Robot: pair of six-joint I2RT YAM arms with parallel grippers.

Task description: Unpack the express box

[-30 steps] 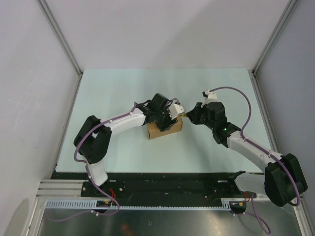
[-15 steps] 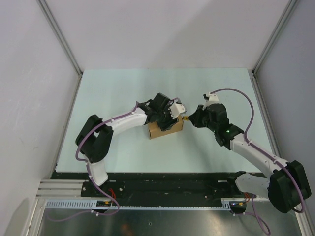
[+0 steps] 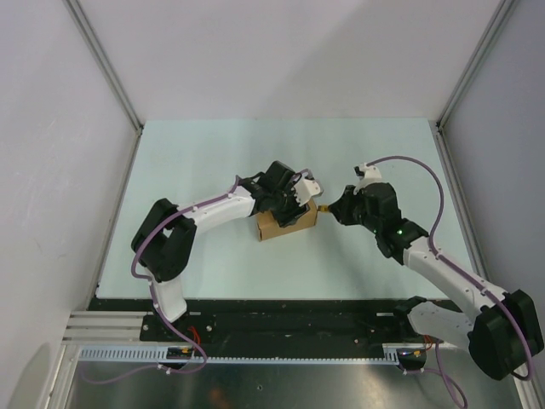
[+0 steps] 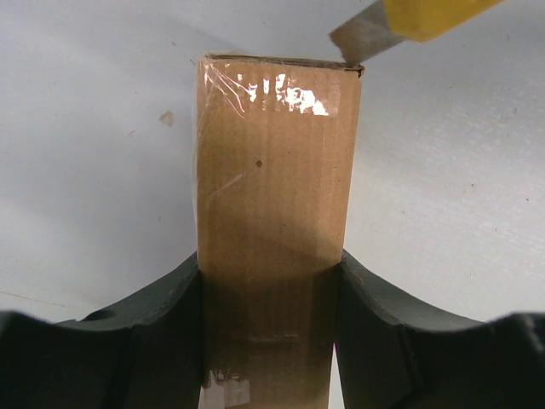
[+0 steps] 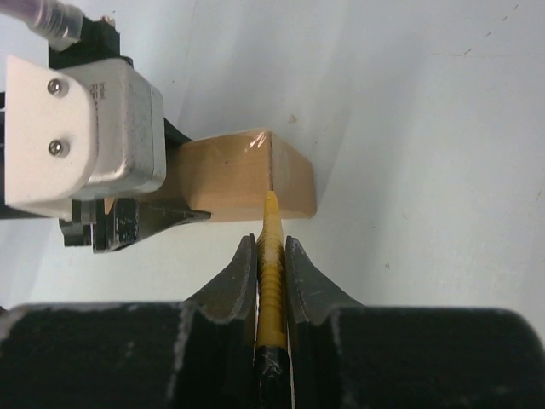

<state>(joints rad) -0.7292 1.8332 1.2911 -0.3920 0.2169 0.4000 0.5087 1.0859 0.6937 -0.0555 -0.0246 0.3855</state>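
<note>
The left jaws pinch the box (image 4: 272, 170) by its long sides on the surface (image 3: 213, 153). The right jaws pinch a yellow knife (image 5: 271, 223), blade tip at the box's taped corner.

Slim yellow utility knife (image 5: 271, 256), grey blade extended, above a pale green table (image 3: 213, 153).

Top external: high at near edge, looks down on whole table (image 3: 213, 153). Wrist cams: close, low, facing each other; both share express box (image 4: 272, 170) end, utility knife (image 5: 271, 247)
</note>
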